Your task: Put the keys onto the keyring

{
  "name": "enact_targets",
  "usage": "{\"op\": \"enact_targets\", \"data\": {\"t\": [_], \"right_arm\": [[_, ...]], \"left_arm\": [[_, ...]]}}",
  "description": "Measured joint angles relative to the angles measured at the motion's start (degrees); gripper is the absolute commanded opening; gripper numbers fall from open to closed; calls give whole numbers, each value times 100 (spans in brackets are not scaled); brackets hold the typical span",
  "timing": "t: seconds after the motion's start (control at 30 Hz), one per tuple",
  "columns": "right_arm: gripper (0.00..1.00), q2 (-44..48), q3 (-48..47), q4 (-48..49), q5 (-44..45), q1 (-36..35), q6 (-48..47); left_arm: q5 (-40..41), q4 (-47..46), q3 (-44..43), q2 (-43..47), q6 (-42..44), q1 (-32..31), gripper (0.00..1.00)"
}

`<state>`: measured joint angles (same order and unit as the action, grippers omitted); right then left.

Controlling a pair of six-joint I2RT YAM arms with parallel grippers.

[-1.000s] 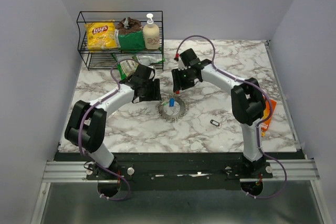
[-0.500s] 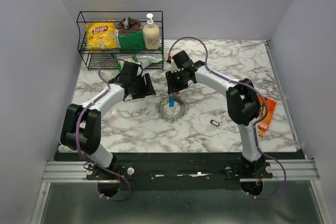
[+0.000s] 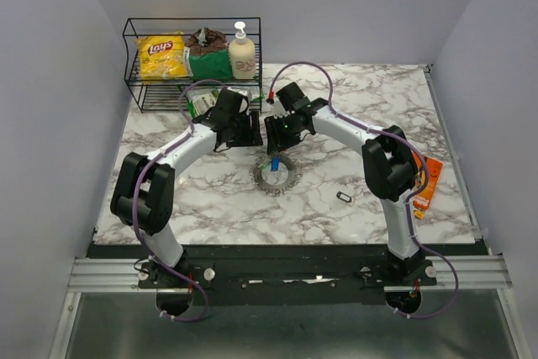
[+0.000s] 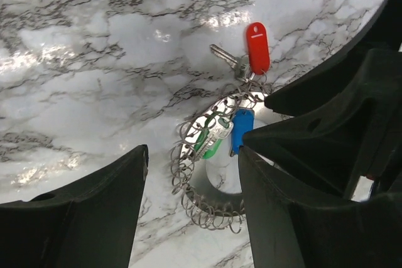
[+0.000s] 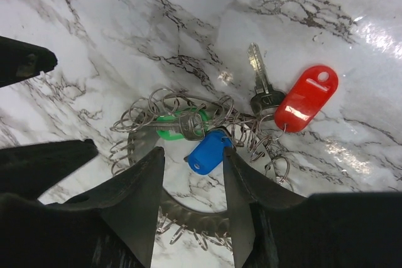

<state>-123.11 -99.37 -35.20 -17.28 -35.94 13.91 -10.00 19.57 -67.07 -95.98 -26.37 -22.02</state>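
Note:
The keyring (image 3: pixel 276 176) is a dark ring hung with many small wire rings, lying mid-table. On it are a blue-headed key (image 5: pixel 208 150), a green-headed key (image 5: pixel 171 125) and a red tag (image 5: pixel 306 97) with a bare metal key (image 5: pixel 259 80). My right gripper (image 5: pixel 191 155) is open just above the ring, its jaws either side of the blue head, which lies against the right-hand jaw. My left gripper (image 4: pixel 191 152) is open and empty, hovering over the ring's edge (image 4: pixel 210 198), with the green head (image 4: pixel 211 144), blue head (image 4: pixel 241 128) and red tag (image 4: pixel 257 47) ahead of it.
A black wire basket (image 3: pixel 192 60) with a chip bag, a green pack and a soap bottle stands at the back left. A green-white packet (image 3: pixel 202 102) lies in front of it. A small black clip (image 3: pixel 345 197) and an orange packet (image 3: pixel 427 182) lie to the right.
My left gripper swung left, then back right and farther from me, ending close beside the right gripper. My right gripper shifted slightly left over the ring. The keyring has not moved.

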Motion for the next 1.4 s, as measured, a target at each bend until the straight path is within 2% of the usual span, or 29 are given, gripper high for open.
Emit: {"op": "enact_targets", "data": {"t": [0.2,0.53,0.8,1.4], "right_arm": [[50,103,608,125,-262,164,118],[50,833,1576,321,-542,1045,179],[50,1296,1655,481,-651,1220,170],[50,1309,1891,518,-699,1399,144]], "left_arm": [[142,-2,-245,-260,411,-413,66],[212,-177,-133,-341,667,-474,65],[337,-227,-372,-852,817,-599,62],[442,-190,-837,-1342,1088,-813,50]]}}
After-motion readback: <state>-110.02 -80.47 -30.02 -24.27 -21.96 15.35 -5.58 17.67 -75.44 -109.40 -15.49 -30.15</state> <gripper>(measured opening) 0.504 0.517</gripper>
